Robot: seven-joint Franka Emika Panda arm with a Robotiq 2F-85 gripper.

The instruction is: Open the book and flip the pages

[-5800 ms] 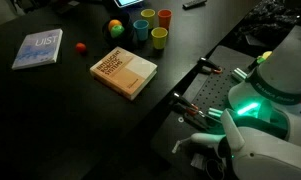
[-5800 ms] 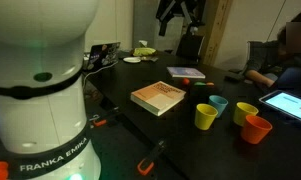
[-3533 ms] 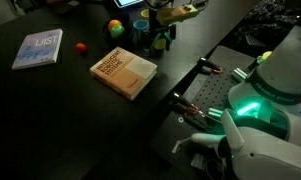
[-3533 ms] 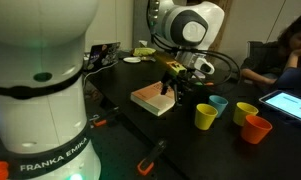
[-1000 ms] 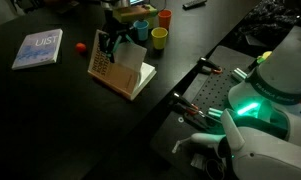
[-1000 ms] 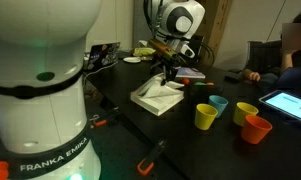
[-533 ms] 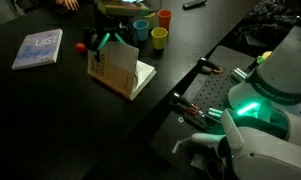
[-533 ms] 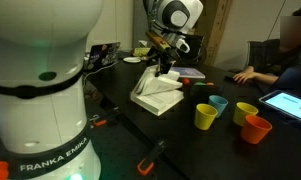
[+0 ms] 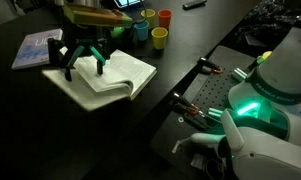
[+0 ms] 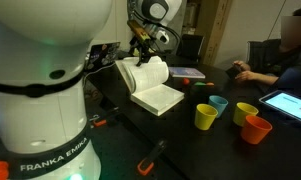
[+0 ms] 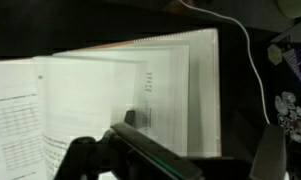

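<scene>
The book (image 9: 118, 78) lies open on the dark table, white pages up, in both exterior views (image 10: 160, 97). On its side away from the cups, a thick sheaf of pages (image 10: 133, 74) with the cover stands raised and curved. My gripper (image 9: 84, 66) hangs over that raised sheaf, fingers spread apart and holding nothing; it also shows in an exterior view (image 10: 143, 45). In the wrist view the pages (image 11: 120, 95) with faint print fill the left and middle of the frame, and my gripper (image 11: 175, 160) shows dark fingers at the bottom left and right.
A blue-grey book (image 9: 32, 50) lies beyond the gripper. Several coloured cups (image 9: 159, 38) stand near the open book, also in an exterior view (image 10: 206, 116). A person (image 10: 290, 45) sits at the far side with a tablet (image 10: 290, 105). The robot base (image 10: 50, 100) stands close by.
The gripper has swung across the book away from the cups, carrying the cover and a sheaf of pages over. The book now lies open instead of closed.
</scene>
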